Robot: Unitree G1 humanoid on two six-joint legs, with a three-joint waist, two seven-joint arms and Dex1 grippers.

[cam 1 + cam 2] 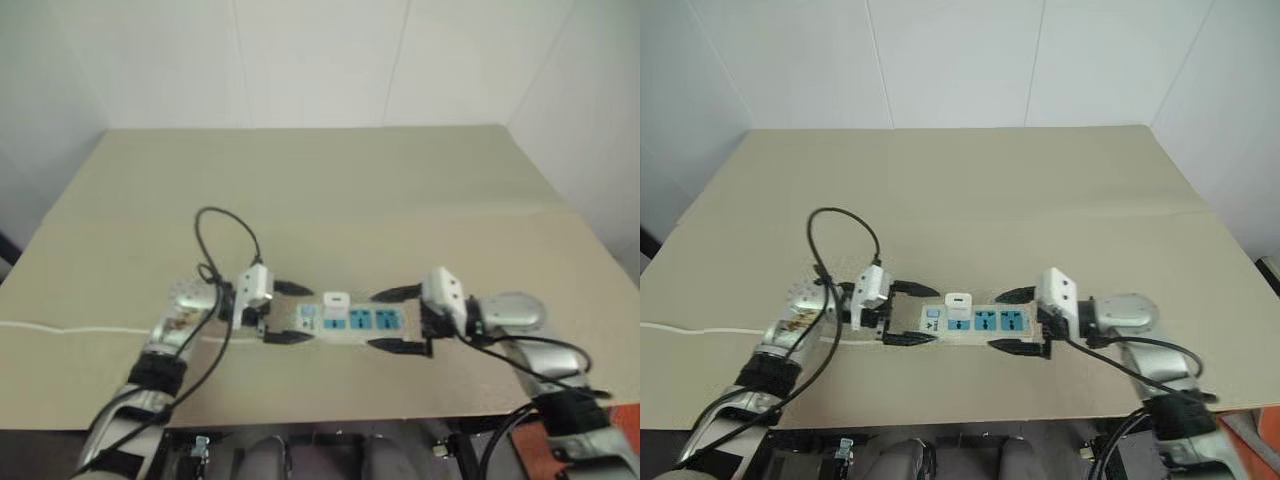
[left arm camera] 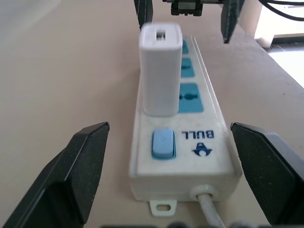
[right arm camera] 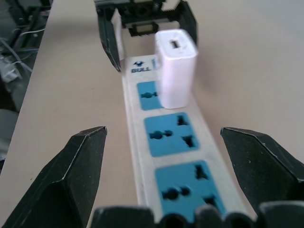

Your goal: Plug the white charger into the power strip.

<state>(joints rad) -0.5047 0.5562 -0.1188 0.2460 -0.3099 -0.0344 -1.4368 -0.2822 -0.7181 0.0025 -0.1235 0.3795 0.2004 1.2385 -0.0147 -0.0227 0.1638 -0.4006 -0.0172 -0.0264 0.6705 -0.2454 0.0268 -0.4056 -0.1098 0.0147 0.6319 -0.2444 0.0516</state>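
Between the two wide-open grippers (image 1: 285, 313) (image 1: 398, 320), the charger (image 1: 335, 300) stands plugged into the strip (image 1: 345, 321); a careless sweep could unseat it.

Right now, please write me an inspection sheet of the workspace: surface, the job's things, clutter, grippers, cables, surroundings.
Surface: beige table, flat and mostly bare.
Job's things: white charger stands upright in the socket next to the switch of the power strip; two blue sockets beside it are free.
Clutter: nothing seen.
Grippers: left gripper and right gripper are both open, one at each end of the strip, fingers either side of it, holding nothing.
Cables: thin white strip cable runs off toward the table's left edge; black cables loop over both arms.
Surroundings: plain white walls behind the table.
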